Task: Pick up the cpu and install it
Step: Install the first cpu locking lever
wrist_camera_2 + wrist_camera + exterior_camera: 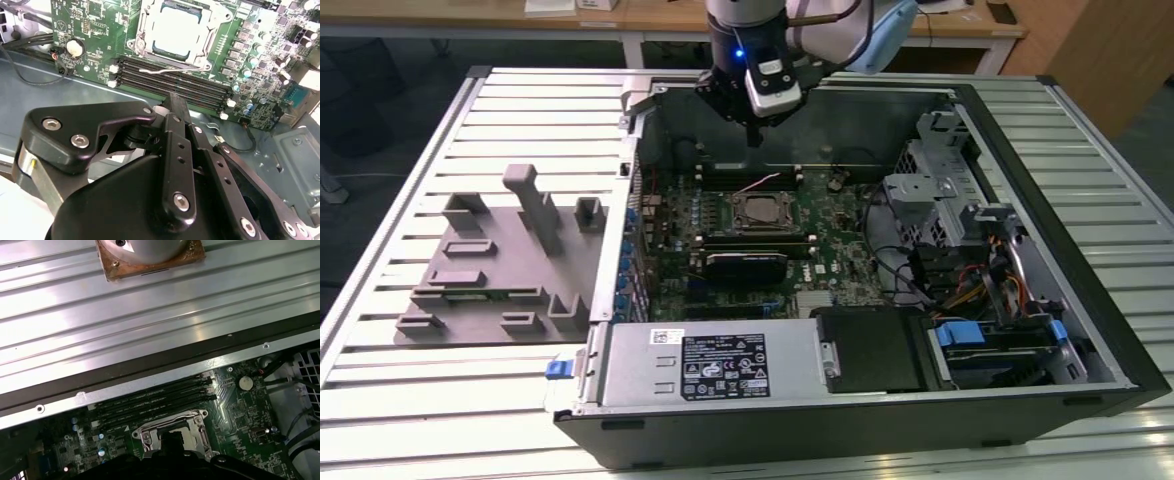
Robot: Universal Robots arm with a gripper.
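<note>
1. The gripper [753, 128] hovered above the open computer case [1067, 400] — fingers pressed together, holding nothing.
2. The cpu [173, 32] sat in its socket [761, 211] — memory slots [175, 82] lay beside it.

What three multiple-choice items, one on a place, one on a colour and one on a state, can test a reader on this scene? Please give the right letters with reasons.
1. Where does the cpu lie?
A. On the grey fixture beside the case
B. In the socket on the motherboard
C. On top of the power supply

2. What colour is the motherboard?
A. Green
B. Red
C. White

3. In what state is the computer case?
A. Shut, with its side panel on
B. Wrapped in foil
C. Open, with its inside showing

Key: 1 B, the silver cpu sits inside the socket frame. 2 A, the motherboard is green in both wrist views. 3 C, the computer case lies open in the exterior view, with board and cables showing.
</note>
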